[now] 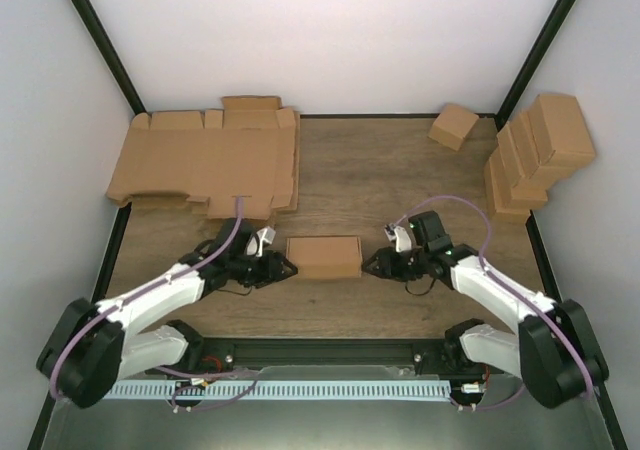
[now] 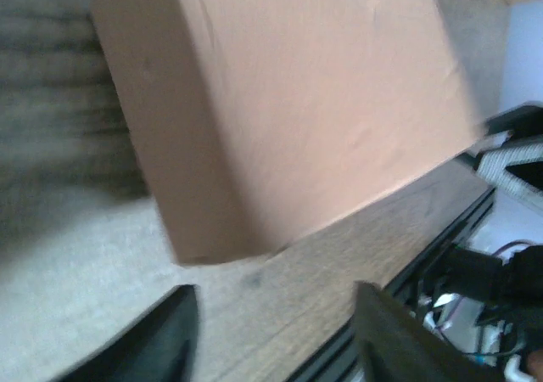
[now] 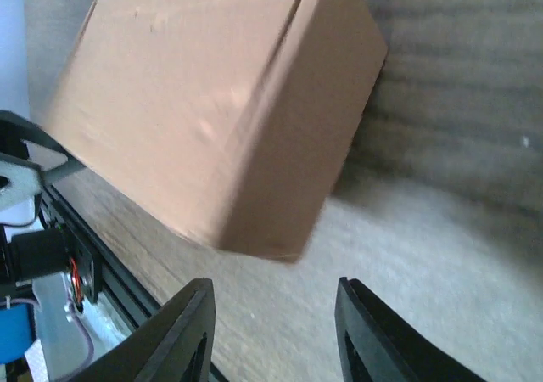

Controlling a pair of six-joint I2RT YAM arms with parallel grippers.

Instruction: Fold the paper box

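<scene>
Claws both half-open, holding nothing: left claw (image 1: 287,268) and right claw (image 1: 368,264) face each other. Between their tips lies the paper box (image 1: 323,256), flat on the table (image 1: 400,175). Its long axis runs left-right, one short end toward each claw.

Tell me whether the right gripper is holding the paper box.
No, the paper box lies beyond the right gripper, with nothing between its fingers.
</scene>
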